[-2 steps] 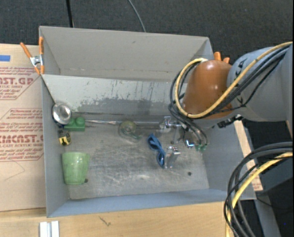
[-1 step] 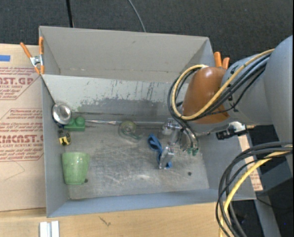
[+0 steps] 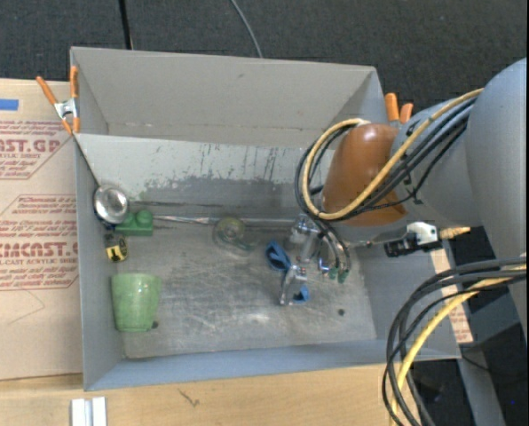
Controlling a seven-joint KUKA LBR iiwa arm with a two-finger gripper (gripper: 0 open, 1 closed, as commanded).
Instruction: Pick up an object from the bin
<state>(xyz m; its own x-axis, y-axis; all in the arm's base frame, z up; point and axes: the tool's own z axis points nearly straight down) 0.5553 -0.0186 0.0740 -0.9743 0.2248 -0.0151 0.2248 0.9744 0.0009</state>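
My gripper is low over the bin floor, right of the middle, under the orange wrist cover. A small blue thing lies right against its left side, and another bit of blue shows at its tip; I cannot tell whether the blue thing is gripped. A clear round thing lies on the floor a little to the left of the gripper.
A pale green cup lies at the front left. At the left wall sit a shiny silver round thing, a green block and a small yellow and black piece. The arm and its cables cover the bin's right side.
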